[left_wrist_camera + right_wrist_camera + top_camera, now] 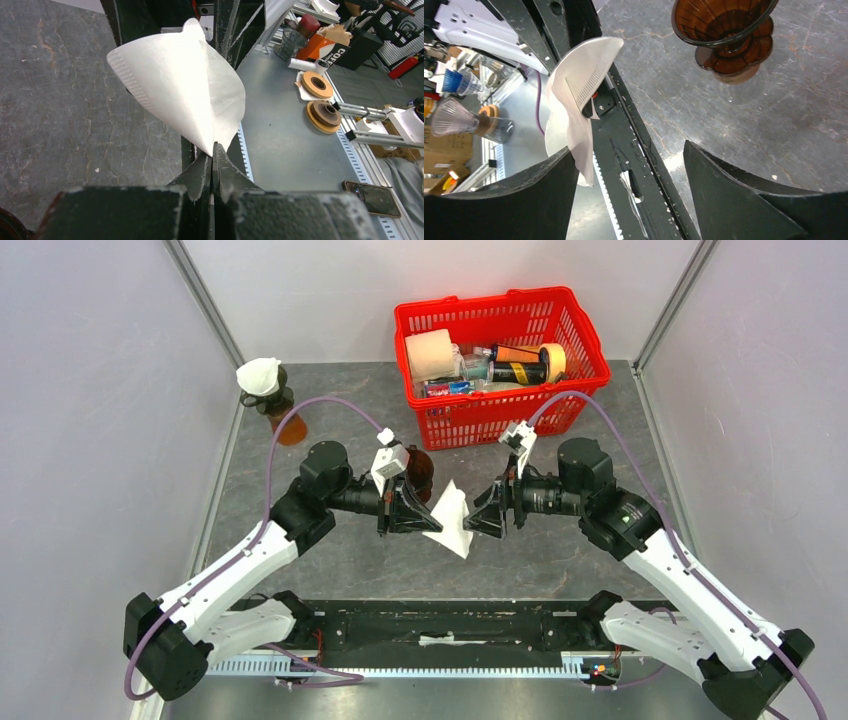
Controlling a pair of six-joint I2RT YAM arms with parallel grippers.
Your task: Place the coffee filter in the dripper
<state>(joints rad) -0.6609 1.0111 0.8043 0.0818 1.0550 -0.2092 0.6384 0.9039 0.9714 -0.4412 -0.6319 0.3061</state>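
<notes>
My left gripper [430,519] [214,148] is shut on the pointed tip of the white paper coffee filter [450,520] [180,85], holding it in the air with its cone partly spread. From the other side, my right gripper [473,523] [629,157] faces it with jaws wide open. The filter [576,100] hangs just beside that gripper's left finger [524,195], and its lower corner lies at the finger's inner edge. The brown translucent dripper [421,469] [724,30] stands empty on the table, just behind my left gripper.
A red basket [500,310] with several bottles and rolls stands at the back centre. At the back left, a brown carafe [283,420] carries a white filter cone [260,376]. A black rail [440,625] runs along the near edge.
</notes>
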